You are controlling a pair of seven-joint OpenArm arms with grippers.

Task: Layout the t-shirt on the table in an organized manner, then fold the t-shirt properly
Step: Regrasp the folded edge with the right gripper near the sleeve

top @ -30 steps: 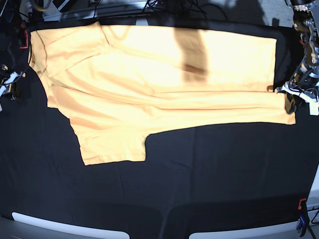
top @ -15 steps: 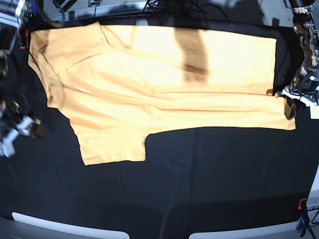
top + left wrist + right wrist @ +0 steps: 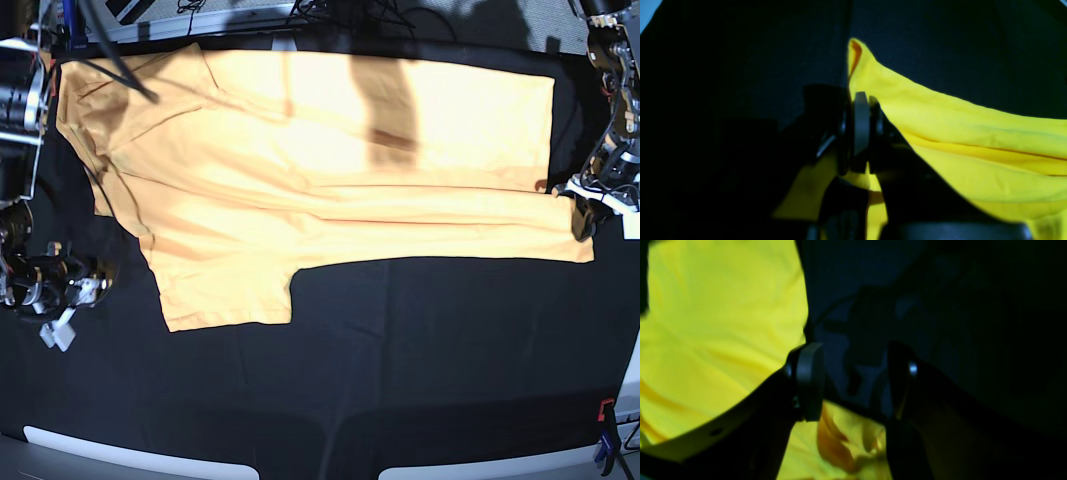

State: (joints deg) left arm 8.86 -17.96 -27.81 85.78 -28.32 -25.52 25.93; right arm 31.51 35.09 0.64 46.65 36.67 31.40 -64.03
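Reaching for a hold at the shirt's collar end, the right gripper (image 3: 62, 285) now sits off the fabric on the black cloth, down and away from the shoulder it was beside a second ago; half a second back it was already on its way. Its jaws stand spread, and the right wrist view shows dark cloth in the gap between them and some yellow fabric at its bottom, with yellow fabric lying beside and below the near finger (image 3: 810, 380) rather than caught in it. The t-shirt (image 3: 320, 170) lies flat across the far half of the bench (image 3: 400, 380), collar end toward the right arm, hem toward the left arm, one sleeve sticking out toward the near edge; its outline looks almost the same as in the earlier pictures, apart from a slight settling at the hem corner. That suggests the spreading is about done on this side and the right arm is free to choose a fresh hold for folding. At the hem corner the left gripper (image 3: 583, 213) has not shifted: its jaws stay pressed together on a pinch of the hem, which the left wrist view shows as a yellow ridge rising at the fingertips (image 3: 862, 123).
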